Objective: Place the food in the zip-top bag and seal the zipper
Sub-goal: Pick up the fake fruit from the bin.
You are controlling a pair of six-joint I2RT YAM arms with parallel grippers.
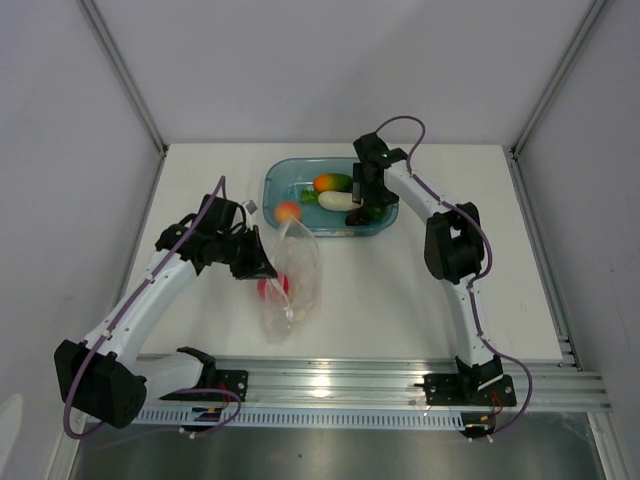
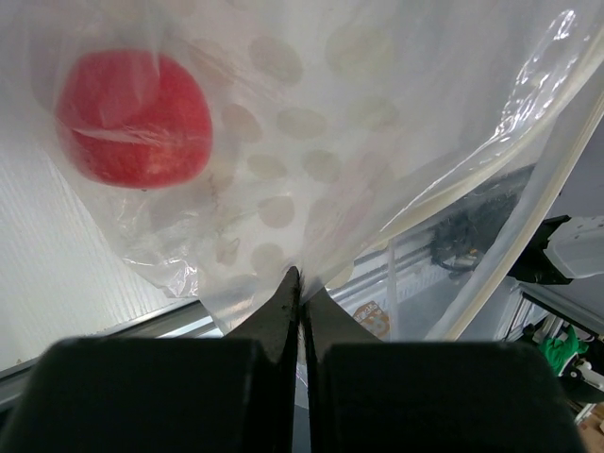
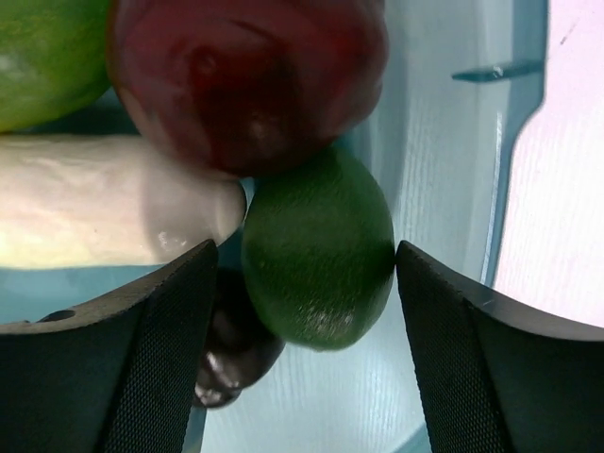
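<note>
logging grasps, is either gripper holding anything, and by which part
The left gripper pinches the zip-top bag by its edge; the right gripper is open astride the green fruit, holding nothing.

Partly hidden behind green fruit: dark purple fruit.

Tub wall just beside green fruit

Red fruit inside clear bag
</note>
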